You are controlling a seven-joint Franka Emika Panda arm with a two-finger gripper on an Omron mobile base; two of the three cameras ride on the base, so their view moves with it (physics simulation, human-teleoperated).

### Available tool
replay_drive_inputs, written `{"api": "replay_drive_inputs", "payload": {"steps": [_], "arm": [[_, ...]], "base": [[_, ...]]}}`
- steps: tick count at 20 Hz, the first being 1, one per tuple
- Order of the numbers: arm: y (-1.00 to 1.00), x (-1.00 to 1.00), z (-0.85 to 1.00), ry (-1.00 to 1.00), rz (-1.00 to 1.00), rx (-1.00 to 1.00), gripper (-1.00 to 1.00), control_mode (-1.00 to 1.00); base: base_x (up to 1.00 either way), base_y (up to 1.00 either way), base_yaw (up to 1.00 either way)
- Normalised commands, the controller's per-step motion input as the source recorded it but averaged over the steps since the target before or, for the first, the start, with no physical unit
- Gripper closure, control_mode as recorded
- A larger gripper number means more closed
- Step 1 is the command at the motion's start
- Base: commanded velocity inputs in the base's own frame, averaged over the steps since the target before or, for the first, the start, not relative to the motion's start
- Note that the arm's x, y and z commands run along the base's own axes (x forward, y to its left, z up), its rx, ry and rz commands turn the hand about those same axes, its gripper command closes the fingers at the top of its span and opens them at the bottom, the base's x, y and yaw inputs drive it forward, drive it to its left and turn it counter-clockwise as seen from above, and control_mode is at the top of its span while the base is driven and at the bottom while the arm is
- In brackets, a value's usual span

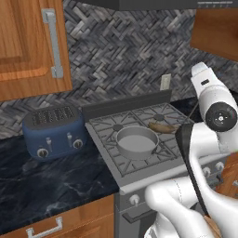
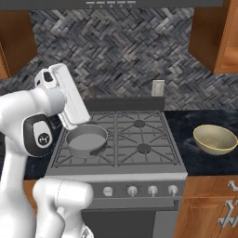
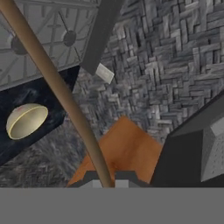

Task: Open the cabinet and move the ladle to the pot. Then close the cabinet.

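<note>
Left base view: I count 1 ladle (image 1: 162, 126), scoop low over stove, just beside 1 pot (image 1: 137, 142).
Right base view: 1 bowl (image 2: 214, 138) on bench.
Hand view: jaws pinched shut on thin handle (image 3: 61, 92). I judge ladle light, stiff, apt to swivel; hold handle's end.

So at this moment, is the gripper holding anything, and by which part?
Yes. The gripper is shut on the ladle, gripping the end of its thin brown handle; the handle runs away from the fingertips toward the stove.
</note>
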Motion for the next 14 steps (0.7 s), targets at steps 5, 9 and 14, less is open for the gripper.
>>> {"api": "replay_drive_inputs", "payload": {"steps": [5,9,14], "arm": [[0.0,0.02,-0.3,-0.09,0.0,-0.03,1.0,-1.0],[0.0,0.05,-0.15,-0.05,0.0,-0.01,1.0,-1.0],[-0.06,0.06,0.0,-0.04,0.0,0.0,1.0,-1.0]], "base": [[0.0,0.0,0.0],[0.0,0.0,0.0],[0.0,0.0,0.0]]}}
